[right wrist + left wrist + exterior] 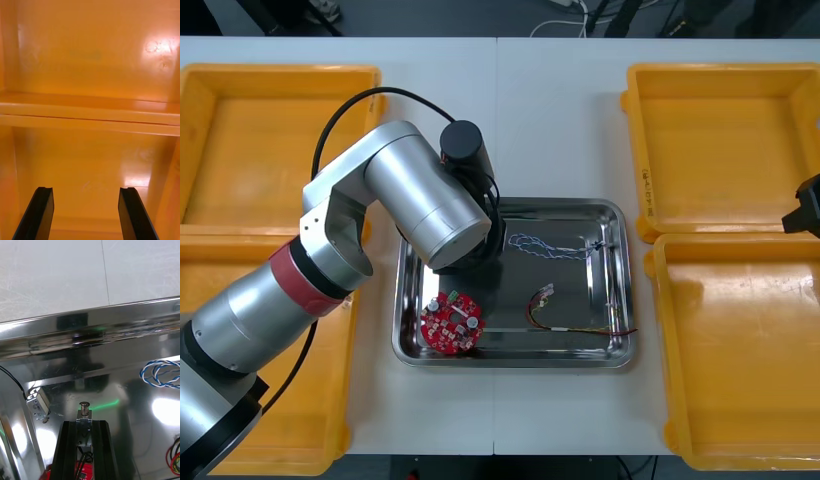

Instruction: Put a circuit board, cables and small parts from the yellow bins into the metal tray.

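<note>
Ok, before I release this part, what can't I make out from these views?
Front view: the left pincer and its small metal part are hidden under the left arm.
Front view: the right pincer is cut off by the picture's edge.
Left wrist view: the circuit board is mostly hidden behind the fingers; whether the part touches the metal tray cannot be told.

Tray [612, 345]: sat at the middle of the table [560, 130].
Left bins [240, 150]: two, left of tray.
Right bins [725, 140]: two, right of tray.
Board [451, 323]: lay in tray, near-left corner.
Twisted cable [545, 246]: lay in tray, far-right.
Other cable [565, 325]: lay in tray, near-right.
Left gripper [84, 423], part [85, 407] pinched: hung over tray's far-left.
Right gripper [85, 191], fingers apart: hung over right bins.
</note>
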Controlling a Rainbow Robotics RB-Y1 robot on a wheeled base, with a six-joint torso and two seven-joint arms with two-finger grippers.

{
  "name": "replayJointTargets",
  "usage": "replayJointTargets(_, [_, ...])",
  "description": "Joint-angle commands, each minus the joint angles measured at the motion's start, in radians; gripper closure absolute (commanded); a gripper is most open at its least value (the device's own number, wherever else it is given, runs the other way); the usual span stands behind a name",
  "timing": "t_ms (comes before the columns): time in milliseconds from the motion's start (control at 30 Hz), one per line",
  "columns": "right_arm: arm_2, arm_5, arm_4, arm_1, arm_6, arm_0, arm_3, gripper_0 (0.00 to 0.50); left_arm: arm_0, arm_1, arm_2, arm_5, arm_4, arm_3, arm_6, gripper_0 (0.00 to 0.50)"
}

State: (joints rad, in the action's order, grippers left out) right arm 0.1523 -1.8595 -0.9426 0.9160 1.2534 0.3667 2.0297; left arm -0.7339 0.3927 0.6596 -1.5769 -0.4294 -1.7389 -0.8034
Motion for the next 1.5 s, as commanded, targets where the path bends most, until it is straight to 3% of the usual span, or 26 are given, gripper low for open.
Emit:
replayJointTargets(33, [0.058, 0.016, 0.013, 0.050, -0.014, -0.035, 0.027, 0.000, -0.038, -0.024, 0.015, 0.026, 0.011, 0.009, 0.079, 0.500])
replayJointTargets(500, [0.081, 0.114, 0.010, 0.050, -0.003, -0.080, -0.029, 0.000, -0.036, -0.024, 0.021, 0.075, 0.012, 0.055, 0.079, 0.498])
replayJointTargets(533, [0.082, 0.118, 0.010, 0.050, -0.002, -0.080, -0.037, 0.000, -0.036, -0.024, 0.021, 0.075, 0.012, 0.055, 0.081, 0.476])
replayJointTargets(567, [0.082, 0.120, 0.010, 0.050, 0.000, -0.080, -0.045, 0.000, -0.036, -0.024, 0.023, 0.075, 0.012, 0.053, 0.081, 0.346])
replayJointTargets(600, [0.081, 0.120, 0.011, 0.050, 0.003, -0.080, -0.049, 0.000, -0.036, -0.024, 0.023, 0.075, 0.012, 0.053, 0.081, 0.289])
replayJointTargets(700, [0.082, 0.123, 0.016, 0.050, 0.009, -0.080, -0.068, 0.000, -0.036, -0.024, 0.028, 0.081, 0.020, 0.053, 0.082, 0.009])
replayJointTargets(1133, [0.082, 0.129, 0.038, 0.050, 0.012, -0.089, -0.095, 0.000, -0.036, -0.017, 0.031, 0.083, 0.023, 0.039, 0.093, 0.000])
replayJointTargets(1500, [0.081, 0.138, -0.005, 0.050, 0.018, -0.132, -0.123, 0.000, -0.036, 0.026, -0.045, -0.043, -0.035, -0.073, 0.096, 0.000])
